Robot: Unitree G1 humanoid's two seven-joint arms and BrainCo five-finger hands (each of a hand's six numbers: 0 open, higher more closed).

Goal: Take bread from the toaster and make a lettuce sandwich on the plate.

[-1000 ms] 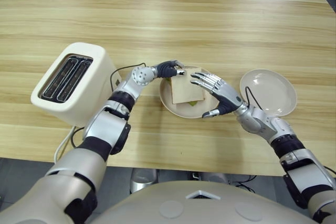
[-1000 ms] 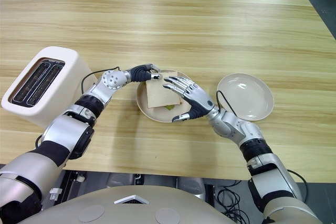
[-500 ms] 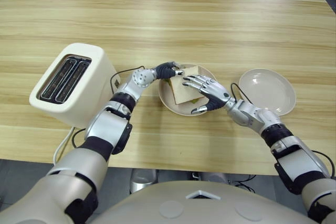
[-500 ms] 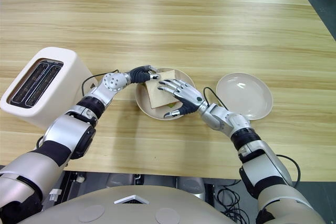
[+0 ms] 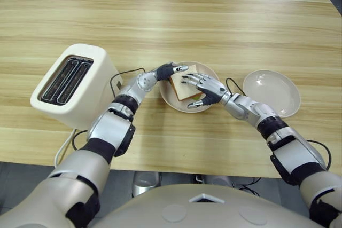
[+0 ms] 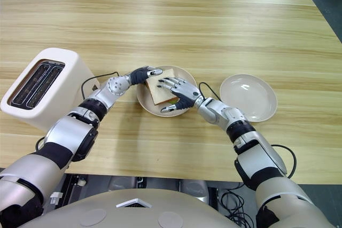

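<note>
A tan bread slice lies on the round beige plate in the middle of the table, and a sliver of green lettuce peeks from under its near edge. My left hand is at the slice's left corner, with its fingertips closed on the edge. My right hand lies spread over the right half of the slice, fingers apart, gripping nothing. The cream toaster stands at the left with both of its slots dark.
A second beige plate sits to the right of the sandwich plate, holding nothing. A black cord loops from my left forearm to the hand. Bare wood stretches across the far half of the table.
My right hand has moved left, from beside the plate onto the bread. The slice has gone from tilted to lying flatter on the plate. My left hand has stayed at its corner.
</note>
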